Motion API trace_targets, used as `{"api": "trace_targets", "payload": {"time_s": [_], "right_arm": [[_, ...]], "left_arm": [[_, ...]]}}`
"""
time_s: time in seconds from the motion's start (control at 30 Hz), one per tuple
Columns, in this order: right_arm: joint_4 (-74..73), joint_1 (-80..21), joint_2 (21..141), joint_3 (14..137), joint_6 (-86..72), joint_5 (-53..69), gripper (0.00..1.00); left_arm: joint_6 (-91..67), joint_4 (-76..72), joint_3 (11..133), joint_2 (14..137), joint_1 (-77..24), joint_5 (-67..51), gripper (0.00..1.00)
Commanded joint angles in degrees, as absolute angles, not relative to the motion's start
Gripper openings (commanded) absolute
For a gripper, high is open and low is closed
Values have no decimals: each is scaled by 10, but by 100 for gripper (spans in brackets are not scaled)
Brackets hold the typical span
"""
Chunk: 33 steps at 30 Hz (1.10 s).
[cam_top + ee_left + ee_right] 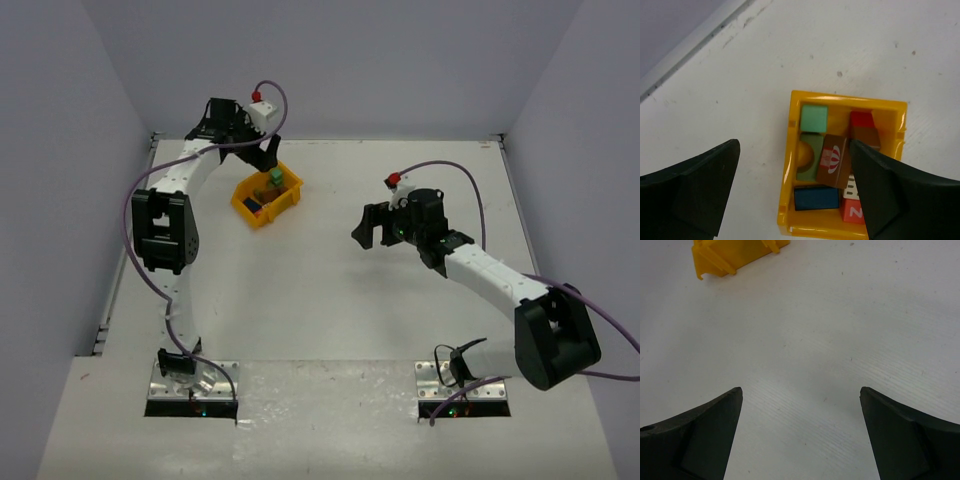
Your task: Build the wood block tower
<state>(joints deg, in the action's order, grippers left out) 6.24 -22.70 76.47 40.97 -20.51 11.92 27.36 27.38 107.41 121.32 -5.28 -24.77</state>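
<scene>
Bright, even overhead light washes the white table (330, 300), casting only soft, faint shadows; wrist views look sharp.

Left tool (793, 147), jaws spread wide, above the yellow bin (850, 102) on the white desk (865, 50). The bin holds wood blocks: mint-green cube (814, 118), red block (861, 120), emblem-marked brown brick (832, 161) leaning on an olive arched piece (807, 165), dark blue brick (816, 198).
</scene>
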Motion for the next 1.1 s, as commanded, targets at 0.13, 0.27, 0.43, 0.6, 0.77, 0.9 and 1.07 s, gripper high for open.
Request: {"api": "trace_targets", "payload": {"time_s": [0.13, 0.27, 0.43, 0.6, 0.77, 0.9, 1.07], "right_arm": [[68, -228, 781, 425, -185, 82, 99], [65, -228, 784, 429, -185, 80, 99], [57, -227, 789, 434, -185, 77, 99], [56, -228, 790, 434, -186, 71, 99], [55, -227, 794, 437, -184, 70, 99], [52, -228, 799, 440, -183, 64, 99], [48, -228, 805, 447, -180, 59, 99]], "left_arm": [[300, 332, 1111, 1232, -39, -274, 80], [283, 344, 1126, 1237, -37, -260, 76], [262, 343, 1128, 1235, -37, -232, 76], [260, 370, 1128, 1229, -36, -219, 75], [245, 385, 1147, 1249, -36, -208, 57], [246, 418, 1166, 1261, -37, -189, 51], [249, 417, 1145, 1247, -41, -193, 51]]}}
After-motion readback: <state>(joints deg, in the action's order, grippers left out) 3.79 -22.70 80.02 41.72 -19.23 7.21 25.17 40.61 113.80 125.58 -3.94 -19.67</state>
